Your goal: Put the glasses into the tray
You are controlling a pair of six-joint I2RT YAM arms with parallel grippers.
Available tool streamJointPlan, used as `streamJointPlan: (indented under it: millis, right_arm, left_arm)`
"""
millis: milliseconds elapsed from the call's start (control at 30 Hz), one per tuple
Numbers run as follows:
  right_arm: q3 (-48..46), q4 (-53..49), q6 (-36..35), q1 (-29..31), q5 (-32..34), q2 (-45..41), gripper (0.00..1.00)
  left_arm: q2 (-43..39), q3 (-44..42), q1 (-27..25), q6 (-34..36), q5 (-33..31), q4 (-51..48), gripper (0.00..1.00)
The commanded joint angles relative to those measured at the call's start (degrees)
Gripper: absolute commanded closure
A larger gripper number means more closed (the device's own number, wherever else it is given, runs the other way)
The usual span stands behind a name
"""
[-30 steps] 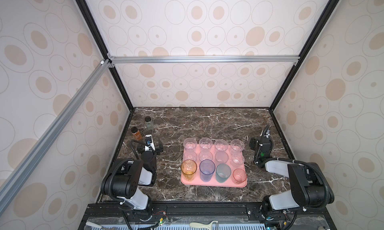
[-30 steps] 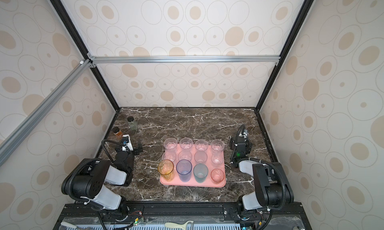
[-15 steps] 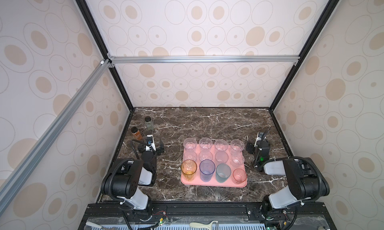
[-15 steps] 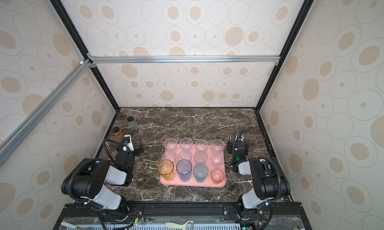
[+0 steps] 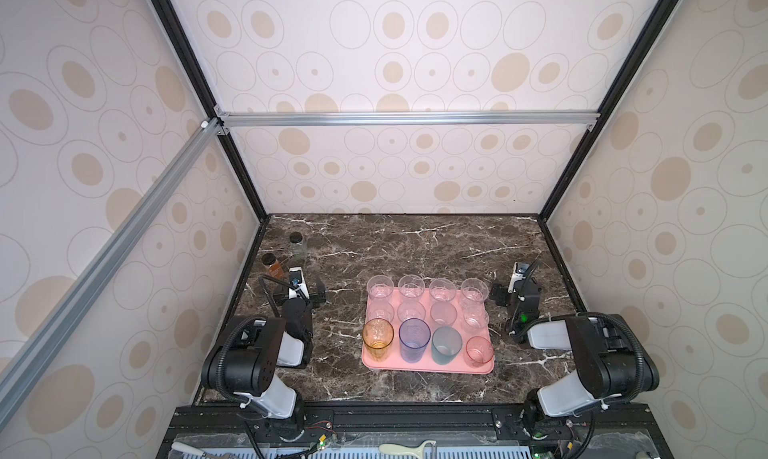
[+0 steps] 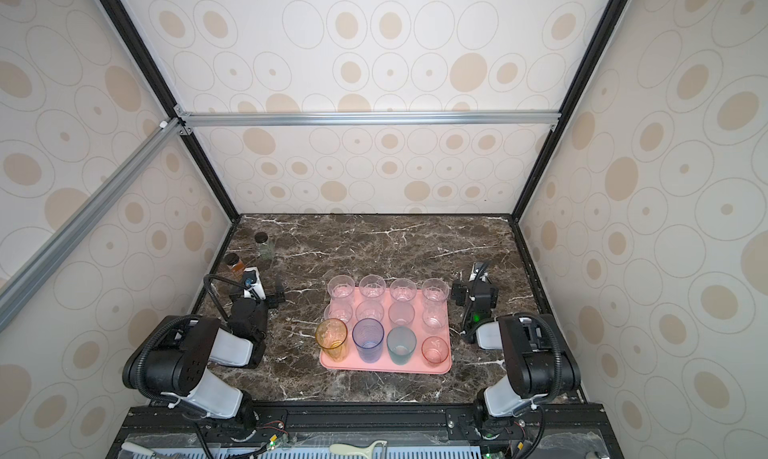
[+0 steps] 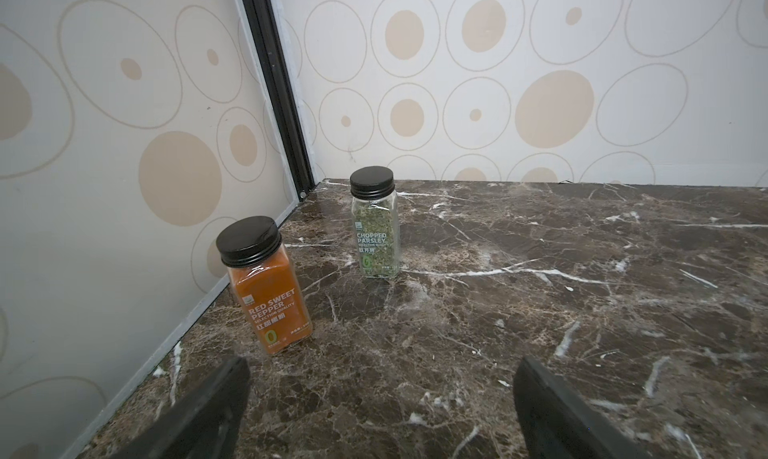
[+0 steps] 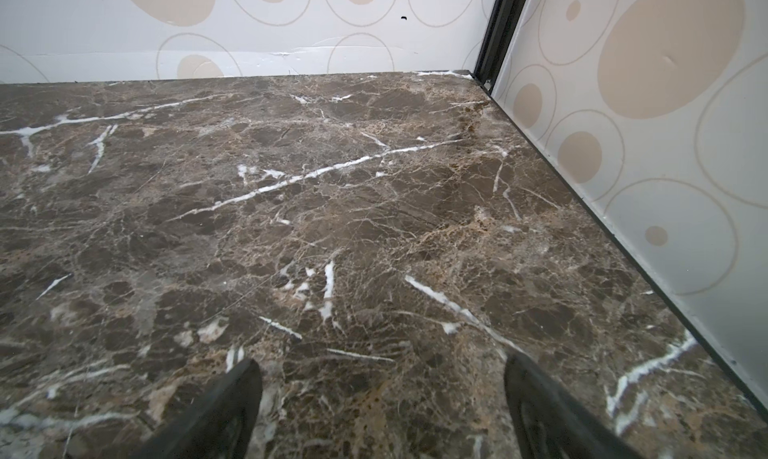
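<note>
Orange powder fills the pepper jar (image 7: 268, 295), labelled "RED SWEET PEPPER, SELECTION QUALITY"; the parsley jar (image 7: 376, 236) beyond it reads "CHOPPED PARSLEY". Twelve glasses (image 5: 411, 311) stand upright in three rows on the pink tray (image 5: 428, 369) mid-tabletop (image 5: 415, 249). Clear ribbed ones are behind, with an amber glass (image 5: 377, 338), blue glass (image 5: 414, 339), teal glass (image 5: 446, 344) and pink glass (image 5: 478, 351) in front. The left arm (image 5: 297, 311) and right arm (image 5: 524, 307) lie low either side of the tray, pointing at the back wall. The left jaws and right jaws are both wide, holding nothing.
</note>
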Motion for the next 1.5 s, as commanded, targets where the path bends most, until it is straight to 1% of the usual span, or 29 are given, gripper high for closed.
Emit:
streamJointPlan:
  millis: [0,67,1467]
  right_arm:
    - [0.7,1.1,-0.8,-0.1,-0.1,-0.2,0.01]
    - [1.0,-0.4,-0.6,-0.1,-0.1,-0.7,0.02]
    - [1.0,-0.2,-0.9,-0.1,-0.3,-0.5,0.02]
  left_arm:
    - [0.4,1.2,0.5,-0.8,-0.7,0.4,0.01]
    - [0.4,1.0,0.6,-0.7,-0.7,0.6,0.01]
    - [0.2,0.8,0.6,-0.7,-0.7,0.8,0.01]
